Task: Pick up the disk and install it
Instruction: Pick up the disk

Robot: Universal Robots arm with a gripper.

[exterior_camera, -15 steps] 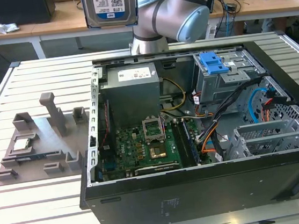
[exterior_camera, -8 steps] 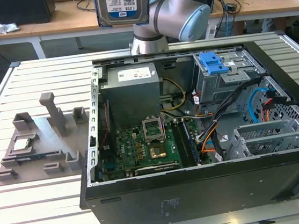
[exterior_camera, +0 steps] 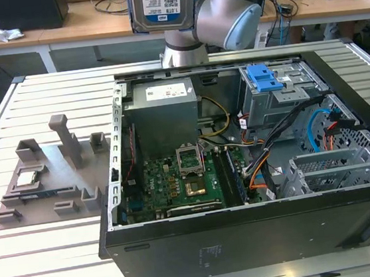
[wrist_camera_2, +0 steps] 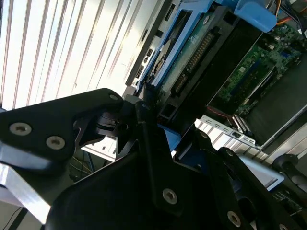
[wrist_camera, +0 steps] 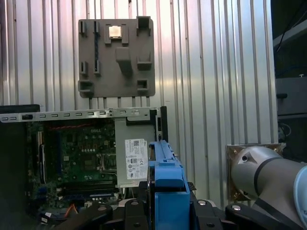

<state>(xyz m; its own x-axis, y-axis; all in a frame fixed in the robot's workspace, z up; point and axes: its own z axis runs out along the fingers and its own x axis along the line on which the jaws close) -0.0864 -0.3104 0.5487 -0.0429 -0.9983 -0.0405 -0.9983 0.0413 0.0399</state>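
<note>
Tool [wrist_camera: 168, 208] clamped across the edges of the upright disk [exterior_camera: 162, 4]; the open computer case [exterior_camera: 250, 244], with its blue caddy [exterior_camera: 263, 77], lies below the tool on the slatted bench [exterior_camera: 46, 268].

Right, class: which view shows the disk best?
The exterior view: the disk faces the camera, label visible. The first wrist view shows its blue rail edge-on; the second wrist view, just a blue sliver.
</note>
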